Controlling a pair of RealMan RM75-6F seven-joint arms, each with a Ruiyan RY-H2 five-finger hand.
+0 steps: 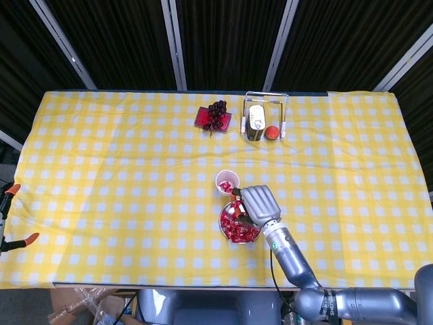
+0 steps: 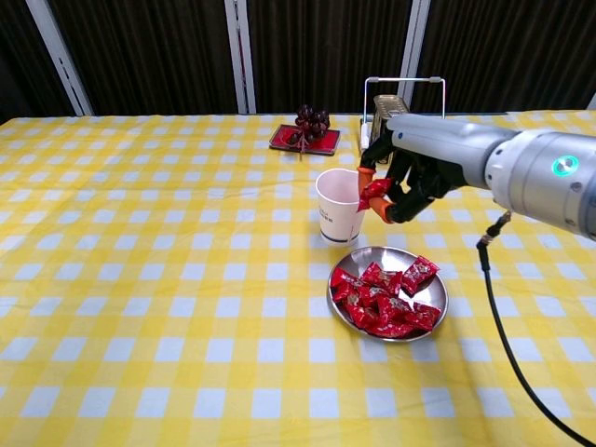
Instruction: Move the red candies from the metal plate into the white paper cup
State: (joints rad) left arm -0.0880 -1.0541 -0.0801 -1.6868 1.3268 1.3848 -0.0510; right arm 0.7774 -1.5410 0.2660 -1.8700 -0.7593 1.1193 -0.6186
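Note:
A metal plate (image 2: 431, 306) (image 1: 226, 211) with several red candies (image 2: 382, 300) (image 1: 238, 230) lies on the yellow checked cloth. Just behind it stands the white paper cup (image 2: 341, 205) (image 1: 227, 181), with a red candy showing inside from the head view. My right hand (image 2: 407, 177) (image 1: 257, 204) hovers above the plate's far edge, just right of the cup's rim, pinching a red candy (image 2: 375, 191) between its fingertips. My left hand appears only at the left edge of the head view.
At the back of the table are a red tray with dark grapes (image 2: 307, 130), a wire rack holding a tin can (image 2: 390, 128), and a small orange-red fruit (image 2: 424, 146). My left hand's open orange fingertips hover at the table's left edge.

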